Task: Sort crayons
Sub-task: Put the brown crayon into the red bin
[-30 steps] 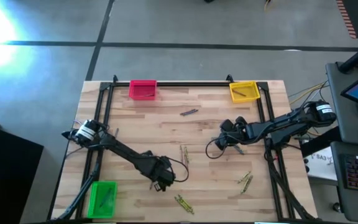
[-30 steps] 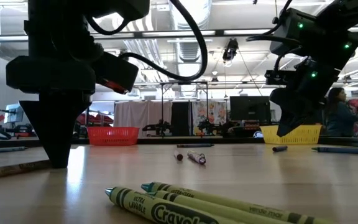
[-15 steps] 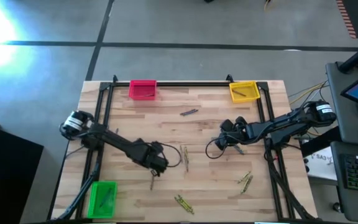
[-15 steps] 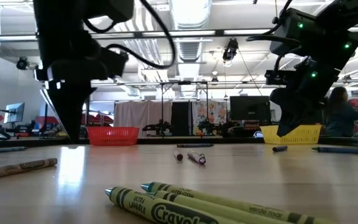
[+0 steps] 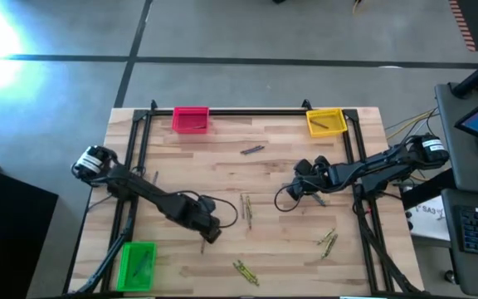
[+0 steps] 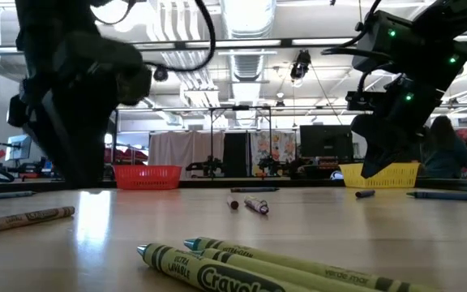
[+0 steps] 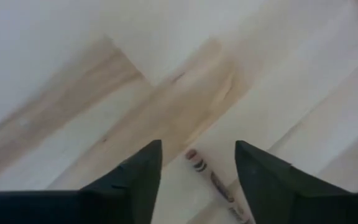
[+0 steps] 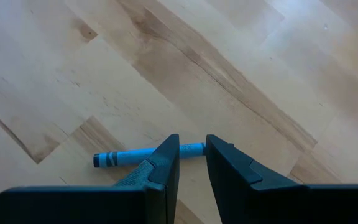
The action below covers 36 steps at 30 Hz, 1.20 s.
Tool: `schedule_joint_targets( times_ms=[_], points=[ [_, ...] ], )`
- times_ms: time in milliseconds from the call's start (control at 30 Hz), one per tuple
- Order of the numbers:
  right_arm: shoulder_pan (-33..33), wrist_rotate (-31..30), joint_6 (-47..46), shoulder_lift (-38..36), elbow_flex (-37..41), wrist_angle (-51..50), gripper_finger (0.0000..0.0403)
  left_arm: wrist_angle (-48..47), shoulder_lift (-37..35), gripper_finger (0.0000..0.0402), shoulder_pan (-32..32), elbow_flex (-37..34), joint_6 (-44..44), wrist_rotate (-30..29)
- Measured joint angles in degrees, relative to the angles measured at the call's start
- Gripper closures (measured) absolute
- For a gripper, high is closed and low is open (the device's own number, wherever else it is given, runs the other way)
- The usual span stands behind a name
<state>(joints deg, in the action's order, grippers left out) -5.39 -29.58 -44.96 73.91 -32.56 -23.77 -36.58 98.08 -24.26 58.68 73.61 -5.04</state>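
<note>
Brown-red crayon (image 7: 210, 177) lies loose between your spread left hand (image 7: 197, 163) fingers.
Your right hand (image 8: 192, 152), fingers narrowly apart and gripping nothing, hovers over a blue crayon (image 8: 129, 155) mid-table (image 5: 289, 166).

blue crayon (image 8: 148, 154) partly behind fingers, bin contents (perhaps crayons) indistinct

A pale wooden bench (image 5: 272, 174) carries a pink bin (image 5: 191, 120), a yellow bin (image 5: 326, 122), a green bin (image 5: 137, 266), and loose crayons (image 5: 252, 150) scattered across its top.
</note>
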Motion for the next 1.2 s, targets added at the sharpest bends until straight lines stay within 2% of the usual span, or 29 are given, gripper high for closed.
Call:
schedule_joint_targets(
  times_ms=[233,400,567,767,933,1200],
  points=[
    [0.0,0.0,0.0,0.0,0.0,0.0,0.0330,1.0,5.2,0.0156,-0.6,0.7,-1.7,7.9],
    [0.0,0.0,0.0,0.0,0.2,-0.1,0.0330,0.3,6.9,0.0156,-0.7,0.9,-2.8,9.2],
    [0.0,0.0,0.0,0.0,0.7,-0.1,0.0330,-1.0,7.0,0.0206,-0.7,0.8,-2.9,8.4],
    [0.0,2.0,1.3,0.0,1.0,-0.1,0.0330,-4.6,7.1,0.0309,-0.8,0.8,-2.7,5.3],
    [0.0,2.1,1.4,0.0,1.0,0.0,0.0330,-5.5,7.1,0.0388,-0.8,0.9,-8.2,3.4],
    [0.0,2.1,1.5,0.0,1.0,0.0,0.0330,-6.4,7.1,0.0393,0.8,0.6,-14.6,2.9]
  ],
)
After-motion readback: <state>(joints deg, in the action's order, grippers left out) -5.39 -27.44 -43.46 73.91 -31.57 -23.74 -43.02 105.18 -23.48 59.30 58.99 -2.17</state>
